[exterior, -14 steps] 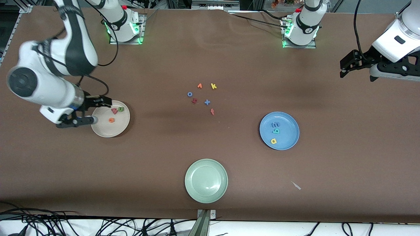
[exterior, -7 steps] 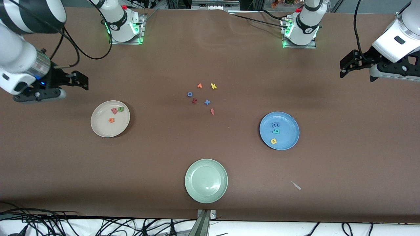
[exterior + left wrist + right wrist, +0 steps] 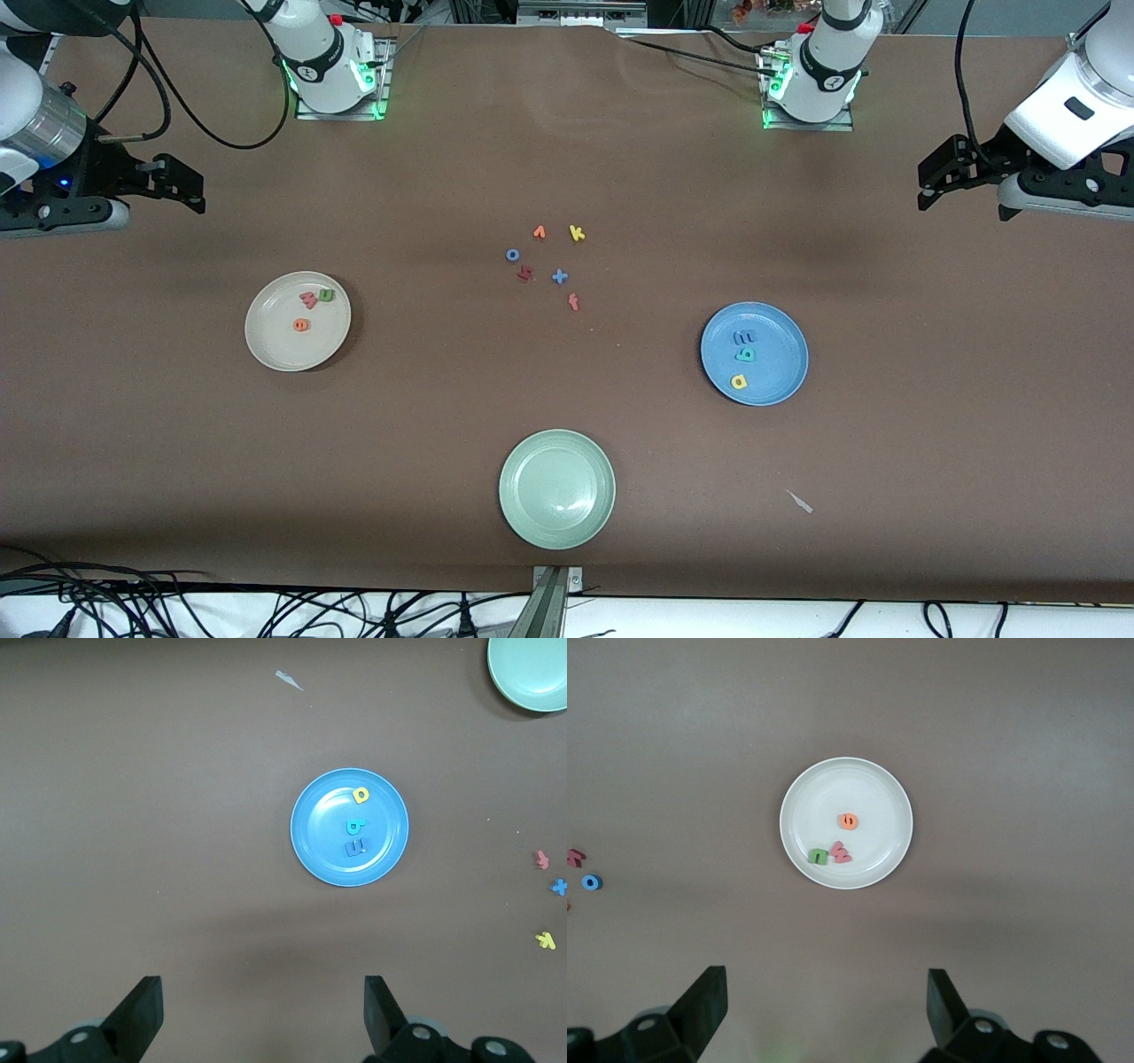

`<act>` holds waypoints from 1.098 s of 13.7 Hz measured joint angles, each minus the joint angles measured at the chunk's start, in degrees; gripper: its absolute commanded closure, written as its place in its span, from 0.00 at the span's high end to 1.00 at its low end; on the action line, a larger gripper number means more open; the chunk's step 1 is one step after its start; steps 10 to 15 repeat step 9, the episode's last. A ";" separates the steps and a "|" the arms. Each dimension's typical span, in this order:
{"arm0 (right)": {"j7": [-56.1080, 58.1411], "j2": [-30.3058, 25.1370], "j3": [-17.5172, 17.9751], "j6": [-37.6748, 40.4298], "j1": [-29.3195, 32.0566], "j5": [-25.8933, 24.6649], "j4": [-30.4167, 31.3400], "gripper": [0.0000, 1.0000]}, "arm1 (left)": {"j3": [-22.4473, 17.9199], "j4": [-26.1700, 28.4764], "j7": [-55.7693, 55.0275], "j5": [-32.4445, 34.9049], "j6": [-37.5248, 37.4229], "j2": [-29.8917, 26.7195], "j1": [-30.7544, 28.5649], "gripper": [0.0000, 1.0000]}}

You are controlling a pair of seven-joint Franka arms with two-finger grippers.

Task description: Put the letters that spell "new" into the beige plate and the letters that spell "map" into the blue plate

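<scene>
front view: the beige plate (image 3: 266, 341) holds n (image 3: 327, 295), e (image 3: 301, 325), w (image 3: 308, 300). the blue plate (image 3: 780, 377) holds m (image 3: 745, 337), a (image 3: 739, 382), p (image 3: 746, 355). the left gripper (image 3: 930, 184) and right gripper (image 3: 182, 184) hang spread, empty.

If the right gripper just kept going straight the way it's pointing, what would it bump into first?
Probably the bare brown table. The right gripper, open and empty, points down short of the beige plate; depth is hard to judge.

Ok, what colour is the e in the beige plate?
Orange: the e lies in the beige plate, clearest in the right wrist view.
</scene>
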State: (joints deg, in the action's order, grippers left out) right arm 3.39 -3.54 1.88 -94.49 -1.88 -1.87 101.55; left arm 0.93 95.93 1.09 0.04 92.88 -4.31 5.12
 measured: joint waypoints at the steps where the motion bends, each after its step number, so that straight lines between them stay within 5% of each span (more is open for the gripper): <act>1: 0.00 -0.05 0.23 0.00 0.09 0.00 0.00 1.00 | 0.00 0.00 0.00 0.00 0.00 0.00 0.00 1.00; 15: -1.41 -0.81 0.32 0.11 2.13 0.00 0.00 1.00 | 0.00 0.00 0.00 0.00 0.00 0.00 0.00 1.00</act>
